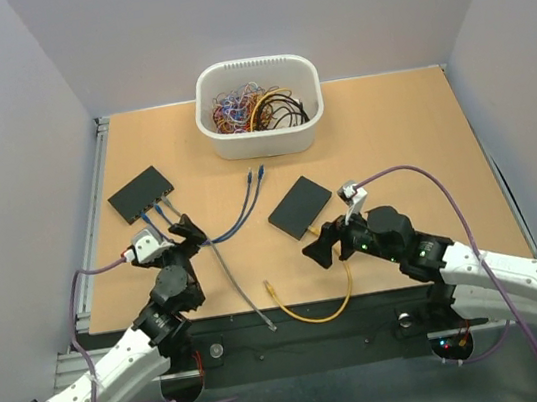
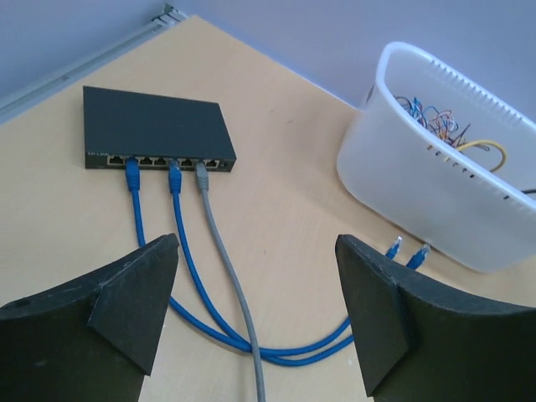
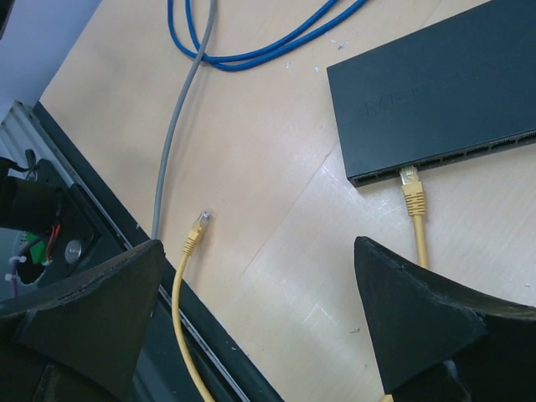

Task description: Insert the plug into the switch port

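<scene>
Two flat matte black switch boxes here. The near switch [image 3: 444,92] sits just ahead of the right gripper [image 3: 260,314], with the plug [image 3: 409,177] seated in its switch port [image 3: 408,173], well right of the gap between those fingers. The yellow cable [image 3: 180,293] has a second clear connector [image 3: 201,220] lying loose between the jaws.

Ahead of the left gripper [image 2: 255,314], the far switch [image 2: 151,126] holds two blue cables [image 2: 180,243] and one grey cable [image 2: 226,268].

One white ribbed plastic tub [image 1: 264,136] holds tangled wires.

Both jaws gape wide, gripping nothing.
</scene>
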Robot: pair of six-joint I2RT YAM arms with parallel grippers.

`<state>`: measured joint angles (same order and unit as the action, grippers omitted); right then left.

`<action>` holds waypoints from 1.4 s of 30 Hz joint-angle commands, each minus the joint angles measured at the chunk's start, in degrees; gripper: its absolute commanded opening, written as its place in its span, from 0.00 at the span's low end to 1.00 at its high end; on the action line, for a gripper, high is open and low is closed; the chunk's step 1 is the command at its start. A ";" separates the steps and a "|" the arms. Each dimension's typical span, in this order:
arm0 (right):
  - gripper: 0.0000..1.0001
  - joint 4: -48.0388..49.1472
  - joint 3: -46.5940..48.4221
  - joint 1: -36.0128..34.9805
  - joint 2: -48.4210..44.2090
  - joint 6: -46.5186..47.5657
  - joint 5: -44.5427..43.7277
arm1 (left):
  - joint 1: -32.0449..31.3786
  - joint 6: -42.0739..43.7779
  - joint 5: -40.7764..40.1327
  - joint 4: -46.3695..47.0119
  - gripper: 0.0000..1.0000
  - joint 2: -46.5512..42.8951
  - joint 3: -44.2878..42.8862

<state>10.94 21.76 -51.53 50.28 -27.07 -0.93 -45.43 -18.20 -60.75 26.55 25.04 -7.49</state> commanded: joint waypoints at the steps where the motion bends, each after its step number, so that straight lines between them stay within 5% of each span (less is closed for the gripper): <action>1: 1.00 2.07 0.12 -0.50 -1.24 -2.46 2.14 | -0.19 17.19 -7.44 26.23 0.87 3.95 2.91; 4: 1.00 1.89 0.48 -0.50 -2.20 -3.34 3.21 | 0.95 24.59 -7.55 37.30 0.89 11.68 5.37; 10: 1.00 1.37 -1.45 -0.50 -5.63 -4.92 3.39 | 9.65 18.99 -1.14 41.13 0.92 27.86 4.15; 20: 1.00 -1.18 -4.09 -0.50 -11.42 -5.71 2.95 | 22.65 23.29 17.15 68.25 0.95 45.95 3.18; 24: 1.00 -1.80 -4.88 -0.50 -12.58 -5.89 2.25 | 24.59 23.03 20.48 58.73 0.94 45.98 -1.56; 28: 1.00 -2.24 -4.88 -0.50 -12.49 -5.71 2.25 | 25.83 27.42 19.88 68.89 0.93 48.96 0.54; 33: 1.00 -2.50 -4.09 -0.50 -11.70 -5.27 2.42 | 27.76 27.86 22.87 64.85 0.91 50.54 -2.17; 37: 1.00 -2.50 -3.65 -0.50 -11.52 -5.10 2.51 | 31.36 28.82 24.02 86.34 0.91 60.21 2.11; 40: 1.00 -2.50 -3.74 -0.50 -11.52 -4.83 1.81 | 32.94 23.58 27.16 69.83 0.90 54.07 -0.58; 42: 1.00 -2.50 -3.65 -0.50 -11.00 -4.83 1.46 | 33.39 25.39 28.23 73.98 0.90 57.48 -1.04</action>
<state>7.38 16.88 -51.57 38.79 -32.56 1.74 -13.23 7.51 -35.46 72.66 82.89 -6.37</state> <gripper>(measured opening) 0.998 0.905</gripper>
